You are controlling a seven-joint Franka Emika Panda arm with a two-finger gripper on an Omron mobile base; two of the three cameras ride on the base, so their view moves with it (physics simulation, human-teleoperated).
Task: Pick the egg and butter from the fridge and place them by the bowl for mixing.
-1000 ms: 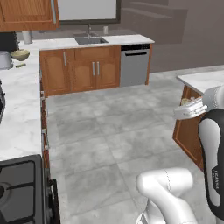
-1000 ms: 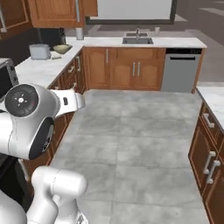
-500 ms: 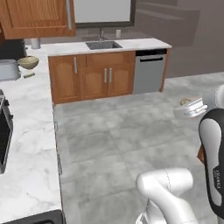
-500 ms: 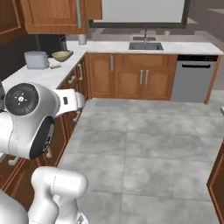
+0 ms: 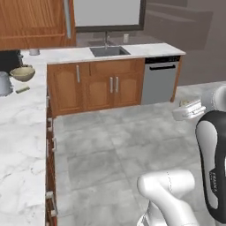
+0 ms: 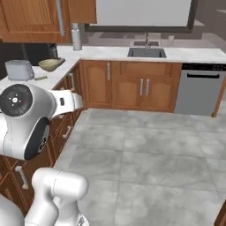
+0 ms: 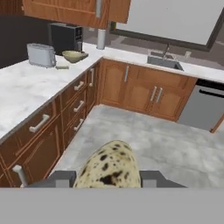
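A speckled cream egg [image 7: 109, 166] sits between the two dark fingertips of my gripper [image 7: 109, 179], which is shut on it, in the air over the grey floor. The tan bowl [image 7: 73, 56] stands on the white marble counter [image 7: 26, 87] at the far left, also seen as the bowl [image 5: 22, 73] and the bowl [image 6: 50, 64] from the base. A small pale butter stick [image 7: 62, 67] lies on the counter just in front of the bowl, and the butter [image 5: 22, 89] shows there from the left base too. The fridge is out of view.
A silver toaster [image 7: 40, 54] stands next to the bowl, with a dark coffee machine [image 7: 65, 38] behind. Wooden drawers [image 7: 74, 107] run under the counter. A sink [image 5: 109, 50] and a grey dishwasher [image 5: 160, 79] line the back wall. Open tiled floor [image 6: 145, 159] lies between.
The whole picture has shifted in both base views: the base has moved, and the corner counter with the bowl now sits nearer. The arm's pose over the base looks unchanged.
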